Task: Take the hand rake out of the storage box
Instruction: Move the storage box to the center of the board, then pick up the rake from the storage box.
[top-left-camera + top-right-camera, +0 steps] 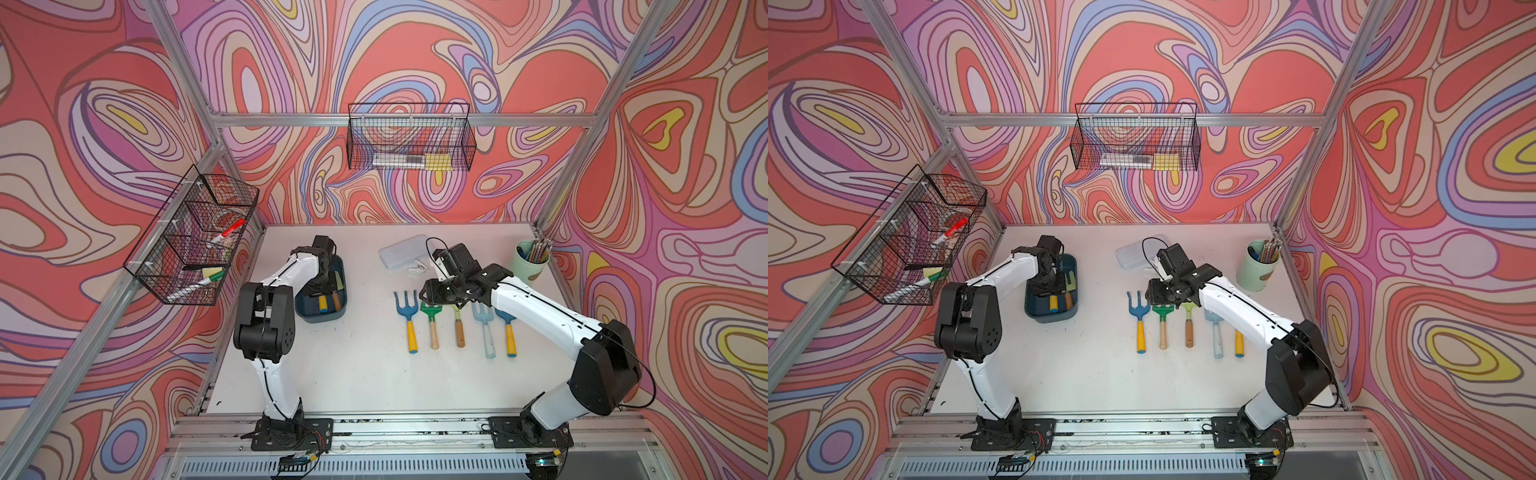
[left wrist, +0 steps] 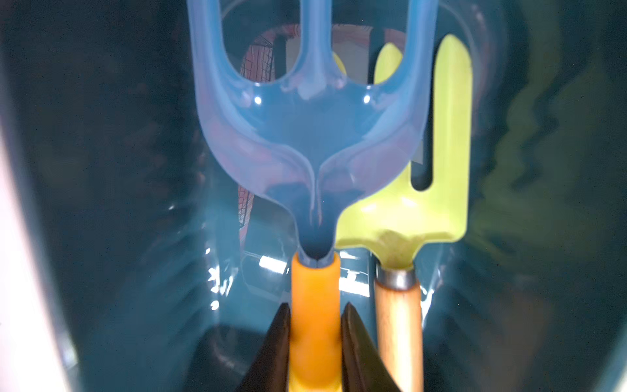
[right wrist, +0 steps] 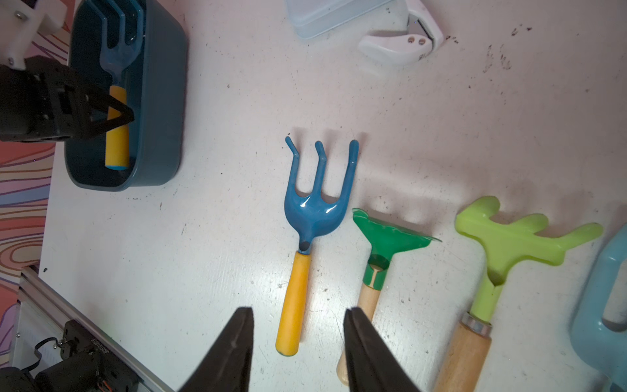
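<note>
The counter (image 1: pixel 357 374) carries everything. My landmark is the storage box (image 1: pixel 320 318), the dark teal tub under the left arm. The hand rake (image 2: pixel 312 135) lies inside it lengthwise, with its pale blue tines toward the box's far end and its yellow handle toward the near end. Pressed against it in the box is a lime-headed tool (image 2: pixel 407 210) with a wooden handle.

The left gripper (image 2: pixel 316 307) is down in the box, nearly closed, both jaws flat against the rake's yellow handle a little below the neck. The right gripper (image 3: pixel 298 310) is well away from the box with its jaws parted and holding nothing. It hovers above a blue fork (image 3: pixel 315 210) in the row of tools laid out on the counter.

I judge the rake light and stiff, with a smooth, round handle that could roll or slide in the jaws. The head would make it nose down, so a hold close to the neck suits me. The tines could snag the lime neighbour or the box wall.

The left wrist view shows the jaw contact and the two tools touching. In both top views the arm hides the rake's head, leaving only its handle end. The right wrist view shows the box wall's height, but that wall hides the lime tool.
</note>
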Motion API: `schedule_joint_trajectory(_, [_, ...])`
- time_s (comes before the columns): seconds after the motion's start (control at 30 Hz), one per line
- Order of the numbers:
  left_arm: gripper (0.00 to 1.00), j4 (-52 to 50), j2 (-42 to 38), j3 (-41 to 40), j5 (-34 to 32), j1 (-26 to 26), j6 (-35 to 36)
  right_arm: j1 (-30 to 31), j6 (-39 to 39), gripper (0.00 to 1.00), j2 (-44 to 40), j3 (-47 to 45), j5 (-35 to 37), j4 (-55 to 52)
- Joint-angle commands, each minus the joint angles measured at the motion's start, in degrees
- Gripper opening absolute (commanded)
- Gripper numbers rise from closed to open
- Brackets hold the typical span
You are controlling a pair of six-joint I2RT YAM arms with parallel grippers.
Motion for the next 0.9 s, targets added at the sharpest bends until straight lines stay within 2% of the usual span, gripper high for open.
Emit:
schedule_joint_trajectory(0.0, [0.14,-5.4,-8.7,-1.5,4.1,-0.6,0.7,0.6,1.4,0.45,-0.7,1.1,-1.6,2.9])
schedule_joint_trajectory(0.23, [0.15,-7.3,-22.8,-9.0,9.6,-4.4,-0.3,3.9,7.4,0.46,1.6,4.6,-1.3,12.6])
schedule_joint_trajectory(0.4, [0.15,-8.0,-33.1,-12.5,12.7,-12.2,-4.2,5.9,15.3,0.48,2.8,5.4,-1.4,27.7])
schedule_joint_trajectory(0.5, [0.15,-6.4,-37.3,-15.4,15.9,-14.2,-7.7,7.1,16.4,0.48,6.0,7.9,-2.0,31.9])
schedule_joint_trajectory(0.87, [0.16,-4.8,-39.7,-17.1,18.8,-14.6,-8.9,11.2,15.1,0.46,15.6,13.7,-3.7,34.3])
